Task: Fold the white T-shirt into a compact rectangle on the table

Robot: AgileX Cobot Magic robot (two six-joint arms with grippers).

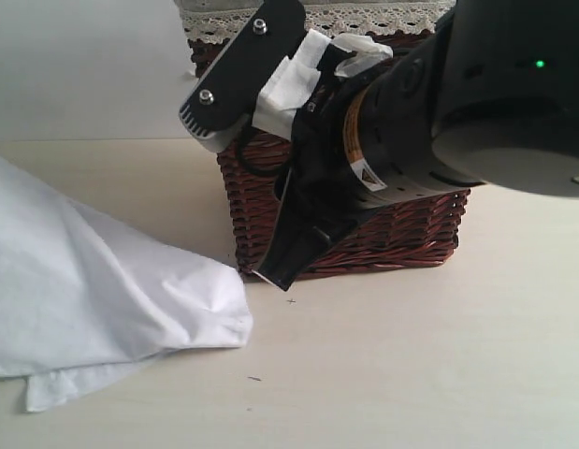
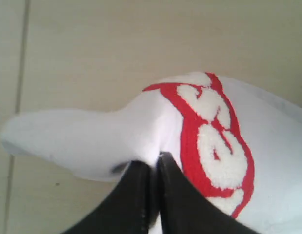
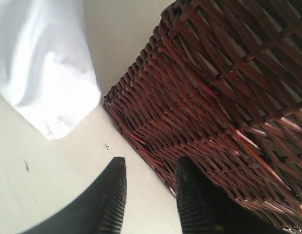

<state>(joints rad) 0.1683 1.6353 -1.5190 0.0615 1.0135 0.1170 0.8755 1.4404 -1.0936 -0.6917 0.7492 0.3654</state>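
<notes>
Left wrist view showed left gripper (image 2: 156, 163) pinching the white T-shirt (image 2: 82, 134) beside its red lettering (image 2: 216, 146); right gripper (image 3: 150, 170), parted, empty, sat by basket (image 3: 214, 87).

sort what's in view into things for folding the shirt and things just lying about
For the job: white T-shirt; table; left gripper, shut on the shirt; right gripper, open and empty.
Lying about: brown wicker basket; its lace-trimmed lining.
</notes>
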